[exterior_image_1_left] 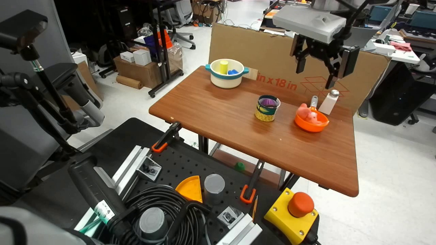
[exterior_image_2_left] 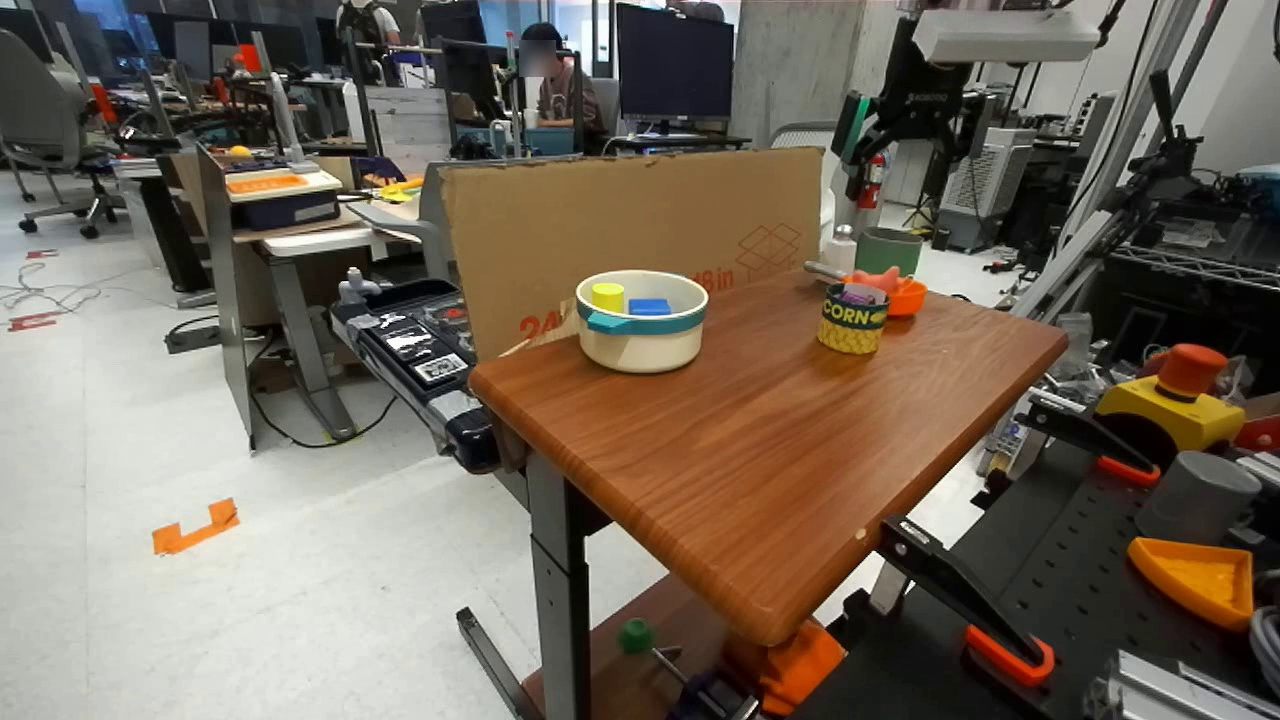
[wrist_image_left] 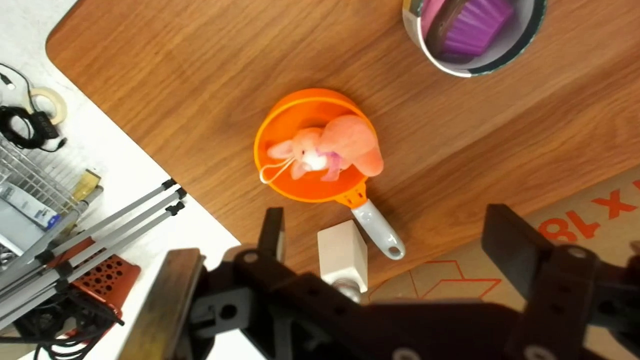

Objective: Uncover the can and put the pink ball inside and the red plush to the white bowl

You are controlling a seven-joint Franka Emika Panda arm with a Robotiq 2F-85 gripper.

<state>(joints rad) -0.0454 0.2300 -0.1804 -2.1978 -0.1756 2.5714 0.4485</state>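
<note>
A white bottle [exterior_image_1_left: 328, 104] stands beside an orange bowl [exterior_image_1_left: 310, 127] — cardboard [exterior_image_1_left: 265, 56] behind.

We see the table [exterior_image_1_left: 218, 105] with smooth wood finish, faintly glossy. The red plush [wrist_image_left: 350, 137] looks like fuzzy cloth, the orange bowl [wrist_image_left: 290, 117] like smooth plastic, the panel [exterior_image_1_left: 238, 44] like matt cardboard.

bench [exterior_image_1_left: 218, 114]: wood-grain top, under end effector [exterior_image_1_left: 315, 73]
cardboard [exterior_image_1_left: 253, 51]: upright, behind end effector in an exterior view
floor [exterior_image_2_left: 200, 620]: pale, well below end effector
wall [exterior_image_2_left: 800, 75]: grey, beyond end effector
chair [exterior_image_1_left: 182, 13]: grey, wheeled, well apart from end effector
</note>
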